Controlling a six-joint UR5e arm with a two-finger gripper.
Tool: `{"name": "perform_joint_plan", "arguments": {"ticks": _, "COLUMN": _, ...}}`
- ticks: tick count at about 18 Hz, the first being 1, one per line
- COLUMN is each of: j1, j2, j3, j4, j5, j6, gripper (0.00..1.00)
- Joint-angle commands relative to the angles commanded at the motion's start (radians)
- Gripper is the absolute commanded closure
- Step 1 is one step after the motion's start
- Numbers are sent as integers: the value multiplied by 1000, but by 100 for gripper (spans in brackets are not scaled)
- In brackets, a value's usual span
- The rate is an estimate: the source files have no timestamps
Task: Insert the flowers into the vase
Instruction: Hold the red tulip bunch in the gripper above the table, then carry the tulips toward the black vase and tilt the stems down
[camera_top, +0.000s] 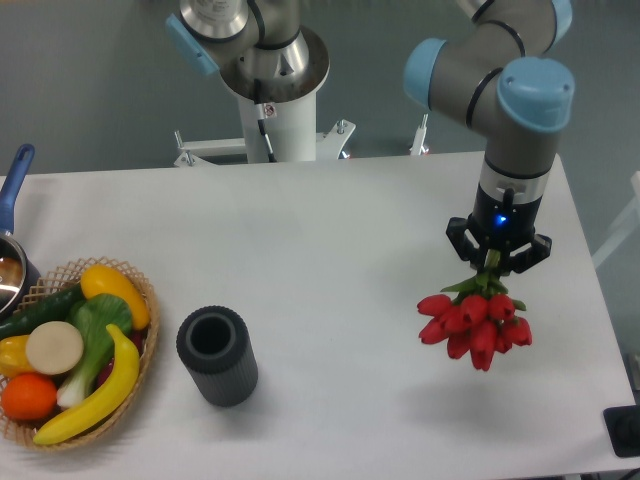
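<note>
The black two-finger gripper (493, 262), mounted on the grey arm with pale blue joint caps (505, 75), hung over the white table (340, 230) at its right side. Its jaws were closed narrowly on the green stems of the tight bunch of red tulip buds (476, 327); the exact contact between pads and stems was obscured by the leaves, so the grip appeared firm but could not be confirmed in detail. The flowers hung head-down directly beneath the tool, the buds pointing toward the table. A soft shadow lay on the surface below and slightly left of the buds, and the bunch appeared to be clear of the table.

The short dark grey ribbed cylindrical vase (216, 355) stood upright well to the left of the tool and somewhat nearer the camera, its round mouth open upward and unoccupied. It was well apart from the flowers.

Further left of the tool, just beyond the vase, sat the woven wicker basket (145, 300) holding a yellow banana, an orange fruit, a yellow pepper and a green leafy vegetable. A blue-handled pot (12, 225) was at the far left edge.
</note>
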Motion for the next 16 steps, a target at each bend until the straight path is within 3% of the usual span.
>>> {"name": "perform_joint_plan", "arguments": {"ticks": 4, "j1": -5, "j2": 2, "j3": 2, "j4": 29, "j5": -405, "j6": -109, "gripper": 100}}
{"name": "perform_joint_plan", "arguments": {"ticks": 7, "j1": -41, "j2": 12, "j3": 0, "j4": 67, "j5": -449, "j6": -134, "gripper": 100}}
{"name": "perform_joint_plan", "arguments": {"ticks": 11, "j1": -132, "j2": 22, "j3": 3, "j4": 186, "j5": -502, "j6": -134, "gripper": 100}}
{"name": "perform_joint_plan", "arguments": {"ticks": 16, "j1": -232, "j2": 14, "j3": 3, "j4": 226, "j5": -616, "j6": -126, "gripper": 100}}
